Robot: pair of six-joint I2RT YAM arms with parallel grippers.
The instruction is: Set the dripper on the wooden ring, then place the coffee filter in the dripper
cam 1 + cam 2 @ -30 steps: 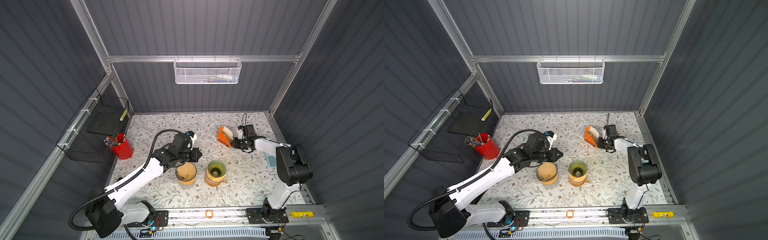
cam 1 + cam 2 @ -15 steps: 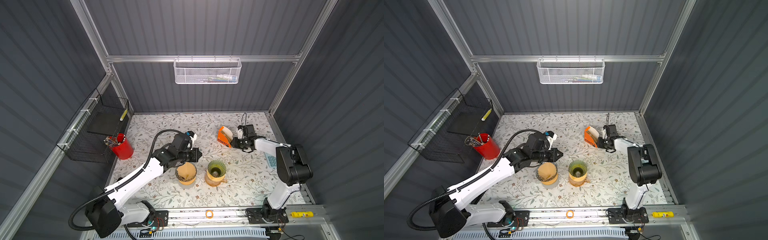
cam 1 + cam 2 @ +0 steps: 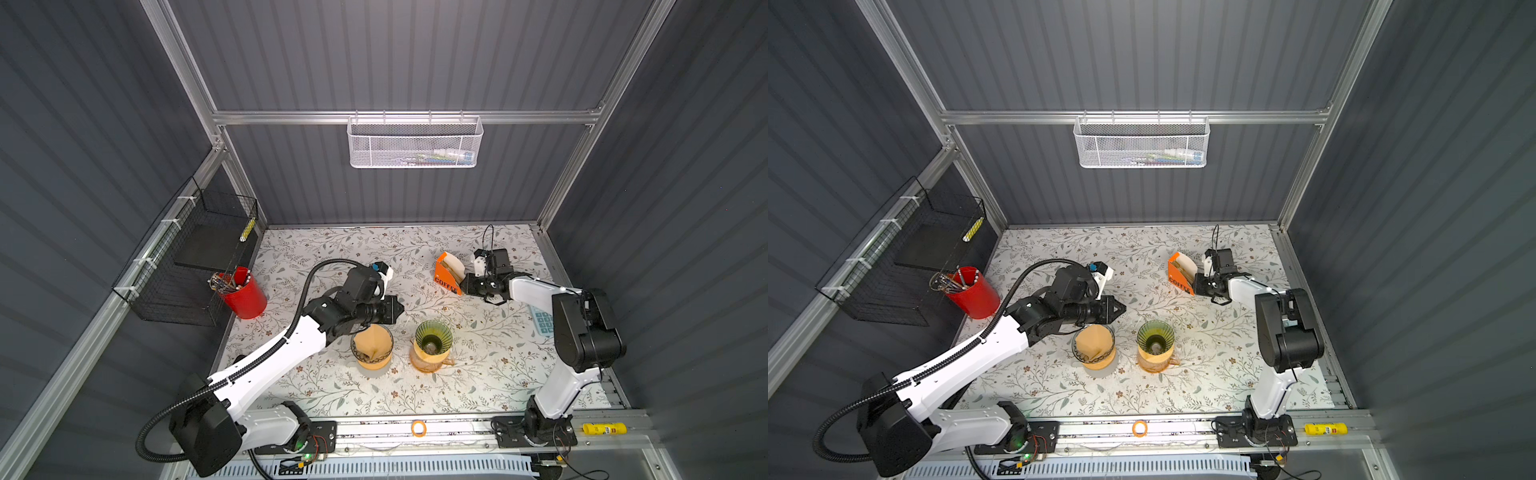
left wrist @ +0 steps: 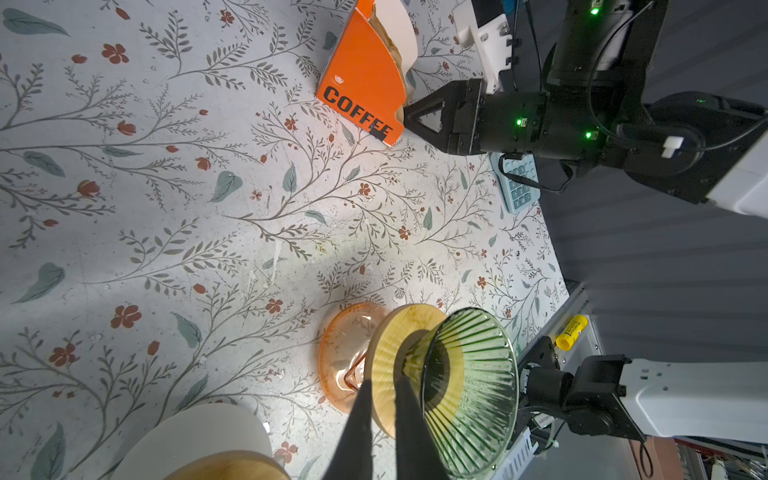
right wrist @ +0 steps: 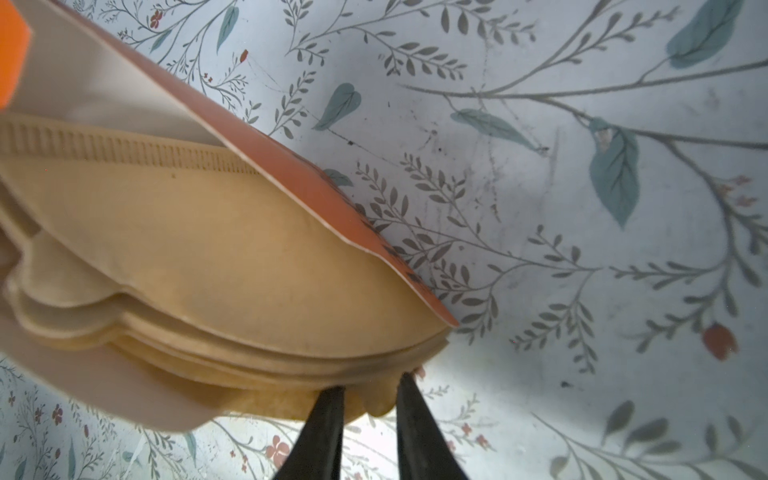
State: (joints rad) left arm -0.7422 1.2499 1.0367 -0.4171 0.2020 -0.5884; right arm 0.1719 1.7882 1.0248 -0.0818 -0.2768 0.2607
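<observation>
The orange COFFEE box point(image 3: 448, 274) stands at the back right with a stack of brown coffee filters point(image 5: 208, 249) sticking out. My right gripper point(image 5: 370, 382) is open, its tips against the stack's scalloped edge and a lobe of paper between them; it also shows in a top view point(image 3: 1196, 286). The green ribbed dripper point(image 3: 433, 337) sits empty on an orange glass carafe point(image 4: 345, 353) in the middle front. My left gripper point(image 4: 380, 390) is shut and empty, hovering left of that dripper point(image 3: 1155, 336). A second dripper point(image 3: 372, 347) beside it holds a brown filter.
A red cup of utensils point(image 3: 243, 293) stands at the left by a black wire basket point(image 3: 195, 257). A blue calculator point(image 3: 542, 322) lies at the right edge behind my right arm. A white mesh basket point(image 3: 415, 143) hangs on the back wall.
</observation>
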